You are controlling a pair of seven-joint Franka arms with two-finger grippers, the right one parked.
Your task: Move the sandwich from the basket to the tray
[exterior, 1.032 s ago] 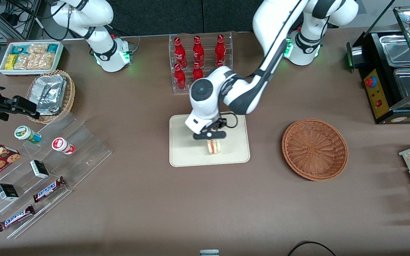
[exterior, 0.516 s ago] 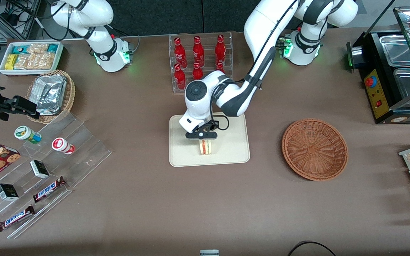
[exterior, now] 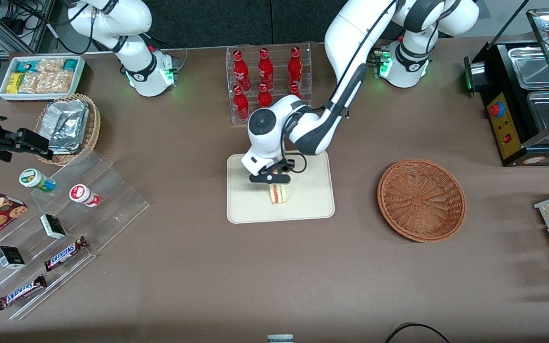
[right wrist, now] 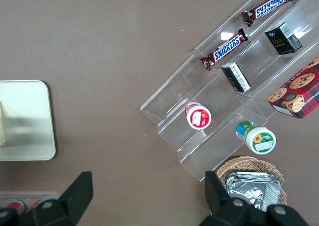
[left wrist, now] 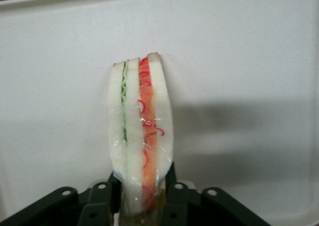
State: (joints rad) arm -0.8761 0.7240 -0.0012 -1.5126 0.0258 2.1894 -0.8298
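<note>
The sandwich (exterior: 279,193) (left wrist: 141,131), a wrapped wedge of white bread with red and green filling stripes, stands on edge on the cream tray (exterior: 312,205) (left wrist: 239,61), near its middle. My gripper (exterior: 272,180) (left wrist: 142,193) is over the tray, shut on the sandwich at its wide end, a black finger pressed on each bread face. The reddish-brown wicker basket (exterior: 421,199) sits empty on the table toward the working arm's end, apart from the tray.
A clear rack of red bottles (exterior: 267,78) stands just farther from the front camera than the tray. A clear stepped stand (exterior: 60,224) with snacks, a tan basket of foil packets (exterior: 68,126) and a white snack bin (exterior: 41,76) lie toward the parked arm's end. A black food warmer (exterior: 527,100) stands at the working arm's end.
My gripper has carried the sandwich a little toward the parked arm's end and lower over the tray.
</note>
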